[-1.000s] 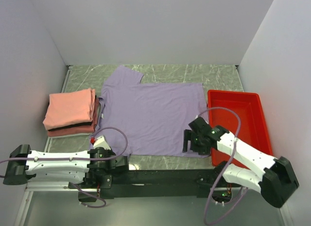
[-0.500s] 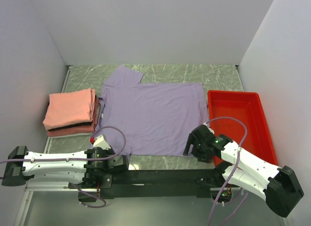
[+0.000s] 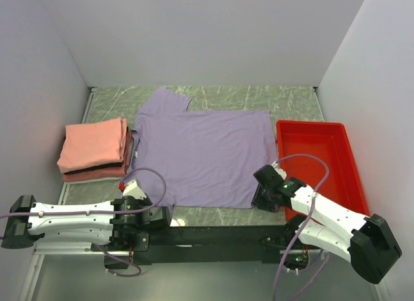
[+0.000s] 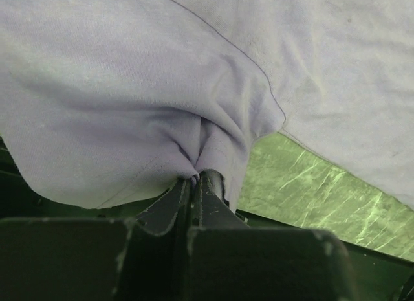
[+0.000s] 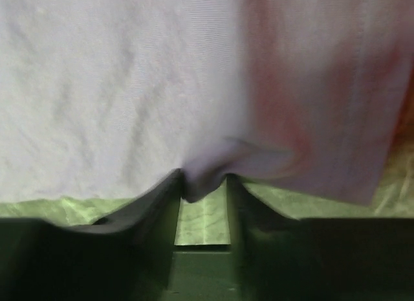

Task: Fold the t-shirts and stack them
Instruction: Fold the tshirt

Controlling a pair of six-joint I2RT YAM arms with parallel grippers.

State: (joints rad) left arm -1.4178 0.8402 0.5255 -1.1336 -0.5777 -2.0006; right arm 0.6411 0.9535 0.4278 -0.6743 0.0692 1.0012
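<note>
**Top view.** The purple shirt (image 3: pixel 200 158) lies flat on the table (image 3: pixel 284 100), spread ahead of both grippers. The left gripper (image 3: pixel 131 188) sits at its near left corner and the right gripper (image 3: pixel 262 196) at its near right corner. The folded stack (image 3: pixel 96 145) lies ahead and to the left of the left gripper. The red tray (image 3: pixel 323 129) lies just right of the right gripper.

**Left wrist view.** The jaws are clamped on a pinch of hem, and the cloth puckers at the tips.

**Right wrist view.** The jaws stand apart with a tuck of hem between them, not clamped.

**Step.** We judge this to be securing the near hem for the first fold. Next, the right gripper must close on the hem. Both grippers then open and let go of the hem.
</note>
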